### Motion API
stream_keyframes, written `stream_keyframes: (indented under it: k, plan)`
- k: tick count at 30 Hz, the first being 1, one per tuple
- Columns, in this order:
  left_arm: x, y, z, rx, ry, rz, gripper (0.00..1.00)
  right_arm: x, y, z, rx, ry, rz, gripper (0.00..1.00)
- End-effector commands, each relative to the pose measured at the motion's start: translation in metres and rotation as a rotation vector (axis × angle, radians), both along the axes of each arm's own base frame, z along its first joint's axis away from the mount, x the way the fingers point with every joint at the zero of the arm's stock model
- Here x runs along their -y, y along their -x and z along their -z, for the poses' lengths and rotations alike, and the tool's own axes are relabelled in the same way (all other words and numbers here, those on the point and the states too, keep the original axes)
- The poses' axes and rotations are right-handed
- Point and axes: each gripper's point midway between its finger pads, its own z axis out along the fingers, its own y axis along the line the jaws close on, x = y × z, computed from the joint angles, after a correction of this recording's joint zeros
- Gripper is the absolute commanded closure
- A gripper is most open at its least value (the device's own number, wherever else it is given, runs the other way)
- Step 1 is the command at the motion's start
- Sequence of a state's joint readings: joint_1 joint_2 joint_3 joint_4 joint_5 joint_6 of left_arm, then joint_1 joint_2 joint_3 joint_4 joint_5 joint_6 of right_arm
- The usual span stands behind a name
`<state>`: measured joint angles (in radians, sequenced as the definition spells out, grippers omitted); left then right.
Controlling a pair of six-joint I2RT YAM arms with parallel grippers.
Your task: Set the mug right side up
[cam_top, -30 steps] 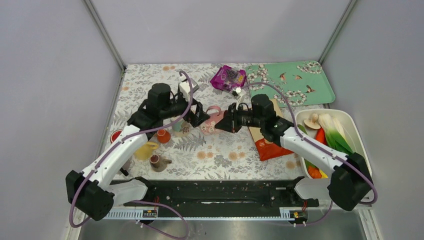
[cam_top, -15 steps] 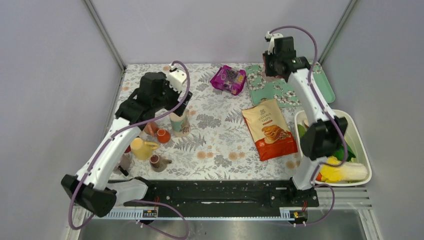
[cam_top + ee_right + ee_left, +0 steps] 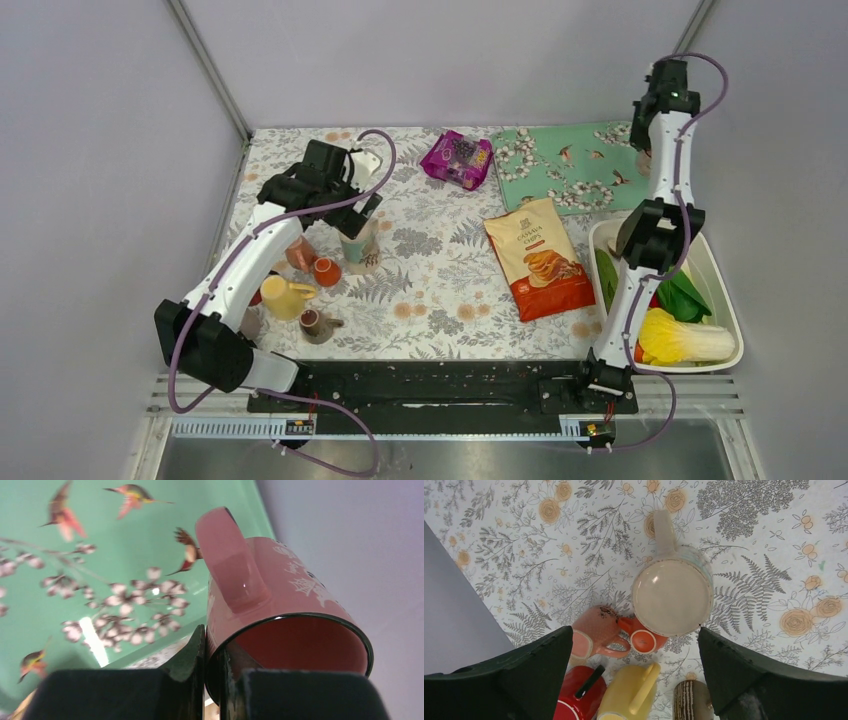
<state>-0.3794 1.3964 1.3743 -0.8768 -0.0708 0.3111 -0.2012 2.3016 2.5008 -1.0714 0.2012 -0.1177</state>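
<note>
Nearest the arm bases, on the left of the flowered table [image 3: 440, 290], a group of small vessels stands close together: a brown striped cup [image 3: 691, 700], a yellow pitcher [image 3: 629, 695] and a red pot [image 3: 574, 700]. Just beyond them are a speckled pink cup [image 3: 596, 632] and a little orange cup [image 3: 644, 640] that touch each other. The orange cup sits right against a cream mug [image 3: 672, 597], which turns a flat pale round face upward, its handle pointing away from the group. The left gripper [image 3: 634, 630] hangs straight above this mug with its fingers spread wide, one on each side and clear of it, holding nothing. To the right, at mid-table, an orange chip bag [image 3: 540, 258] lies flat. Beside it at the right edge stands a white tub [image 3: 728, 300] holding a pale yellow cabbage [image 3: 680, 338] and green leaves [image 3: 690, 290]. Farther back a purple packet [image 3: 458, 157] lies near the middle, just left of a green tray [image 3: 560, 170] printed with birds and blossoms. The right arm reaches up and over to the tray's far right corner, beside the wall. There the right gripper [image 3: 212, 642] pinches the rim of the pink mug [image 3: 280, 585], one finger outside the wall and one inside. The mug is tilted, its mouth toward the wrist camera and its handle on the tray's side. It does not touch the tray.
</note>
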Motion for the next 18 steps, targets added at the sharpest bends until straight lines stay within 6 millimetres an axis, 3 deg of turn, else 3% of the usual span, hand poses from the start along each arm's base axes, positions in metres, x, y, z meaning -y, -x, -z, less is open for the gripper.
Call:
stream_keyframes:
  k: [1,3,7,11,18]
  plan:
    - [-0.003,-0.015,-0.036,0.131,-0.022,0.038,0.01,0.029,-0.010,-0.014,0.067,0.010,0.002,1.00]
    - [0.001,-0.017,-0.046,0.164,0.004,0.055,0.01,0.038,-0.007,0.005,0.017,0.007,-0.001,1.00]
    - [0.010,-0.019,-0.050,0.164,0.039,0.080,0.01,0.035,-0.010,0.039,-0.036,-0.060,-0.038,1.00]
    - [0.010,-0.025,-0.045,0.141,0.019,0.076,0.01,0.023,-0.019,0.050,-0.024,-0.118,-0.089,1.00]
    - [0.015,-0.029,-0.044,0.131,0.029,0.085,0.01,0.033,-0.021,0.075,-0.049,-0.142,-0.056,1.00]
